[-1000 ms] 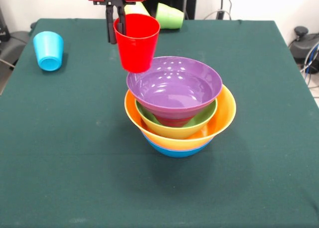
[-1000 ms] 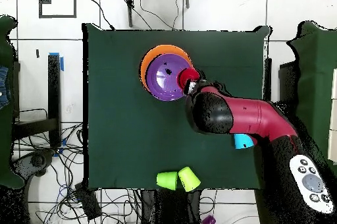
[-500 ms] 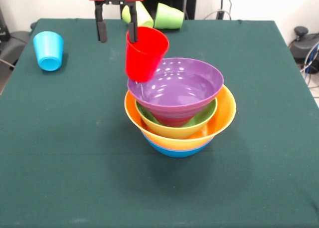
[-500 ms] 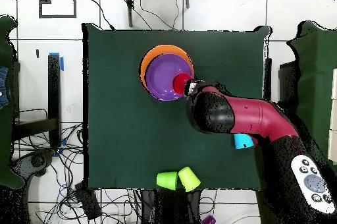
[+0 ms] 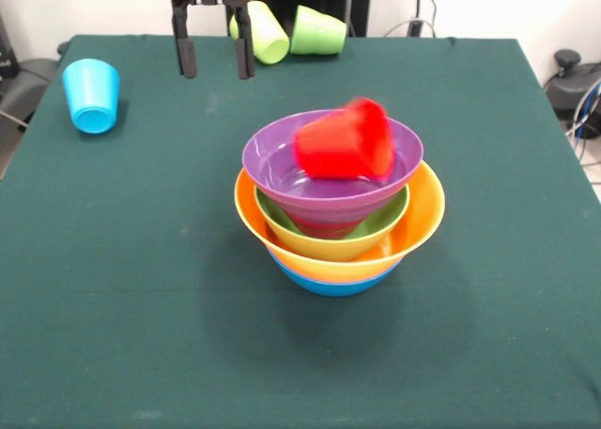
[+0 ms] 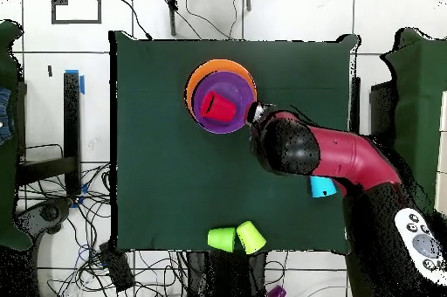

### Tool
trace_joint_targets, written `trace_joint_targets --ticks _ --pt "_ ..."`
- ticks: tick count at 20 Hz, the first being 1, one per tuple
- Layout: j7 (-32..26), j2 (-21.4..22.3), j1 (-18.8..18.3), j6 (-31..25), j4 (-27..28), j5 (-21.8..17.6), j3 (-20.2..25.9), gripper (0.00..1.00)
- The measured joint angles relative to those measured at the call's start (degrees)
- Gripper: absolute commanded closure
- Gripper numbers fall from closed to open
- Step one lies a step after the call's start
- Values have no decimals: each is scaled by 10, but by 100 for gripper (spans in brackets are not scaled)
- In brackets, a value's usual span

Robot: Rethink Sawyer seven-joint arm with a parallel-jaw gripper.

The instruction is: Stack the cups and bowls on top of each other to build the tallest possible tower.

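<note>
A: Logging near to far. Nearest is the tower (image 5: 338, 218), a multicoloured pile of glossy plastic bowls: blue at the bottom, large orange around a green one, a red rim just visible, wide purple bowl (image 5: 282, 171) on top. It stands about mid-table on the dark green cloth-covered table (image 5: 113, 307).

B: And the cup?

A: The red smooth plastic tumbler (image 5: 344, 141) lies tipped on its side inside the purple bowl, blurred in the front view, so I judge it is tumbling and not settled. The overhead view agrees: red shape within the purple rim, not upright.

B: Gripper state?

A: The black two-fingered gripper (image 5: 215, 55) hangs beyond the tower with its fingers spread apart and nothing between them. The tumbler is nearer the camera than it, lower and off to one side, apart from both fingers.

B: Step in hand?

A: Placing the red cup on the tower, and by my reading the placement has failed. Next move calls for waiting until the cup rests, then regrasping it by the wall and setting it upright or inverted at the bowl's centre.

B: Further back?

A: Sky-blue plastic tumbler (image 5: 92, 94) lying at one side; yellow-green tumbler (image 5: 262, 31) and green tumbler (image 5: 318, 30) lying at the far edge, untouched.
</note>
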State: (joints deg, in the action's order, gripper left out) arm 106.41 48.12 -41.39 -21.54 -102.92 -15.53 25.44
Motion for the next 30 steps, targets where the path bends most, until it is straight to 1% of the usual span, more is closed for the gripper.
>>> trace_joint_targets --ticks 7,12,18,26,30 --pt "0 0 3 0 -2 13 0 0" --pt "0 9 14 0 -2 20 0 0" --pt "0 16 27 0 -2 20 0 0" --pt "0 14 28 -7 -2 19 -11 0" --pt "0 10 24 -8 0 9 -16 0"
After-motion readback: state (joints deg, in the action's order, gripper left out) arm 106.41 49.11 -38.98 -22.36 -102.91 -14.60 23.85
